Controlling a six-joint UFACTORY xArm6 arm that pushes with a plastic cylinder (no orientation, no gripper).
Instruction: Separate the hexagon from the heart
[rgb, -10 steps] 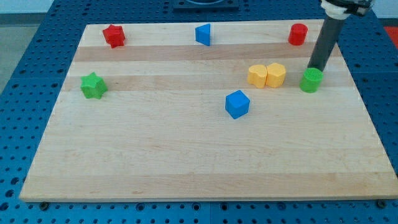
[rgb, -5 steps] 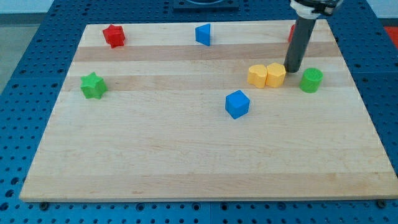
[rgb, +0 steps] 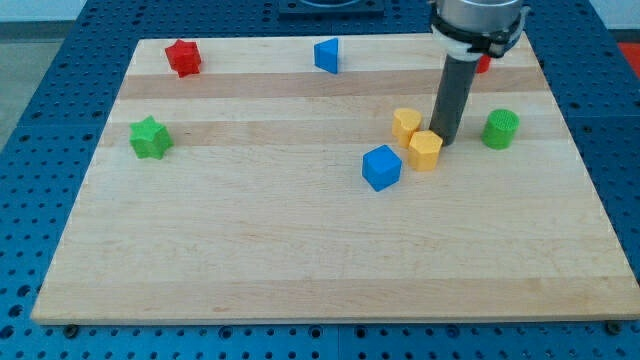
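A yellow hexagon block (rgb: 425, 150) lies right of the board's middle. A yellow heart block (rgb: 406, 124) lies just above and left of it; they touch or nearly touch at a corner. My tip (rgb: 444, 141) stands at the hexagon's upper right edge, to the right of the heart. The dark rod rises from there to the view's top.
A blue cube (rgb: 381, 167) lies just left of the hexagon. A green cylinder (rgb: 501, 129) is at the right. A red cylinder (rgb: 485, 62) is partly hidden behind the arm. A blue triangle (rgb: 327, 55), red star (rgb: 183, 57) and green star (rgb: 150, 137) lie farther off.
My tip has moved left and down from beside the green cylinder. It pushed the hexagon down and left; the heart shifted slightly left and turned. The two no longer sit side by side.
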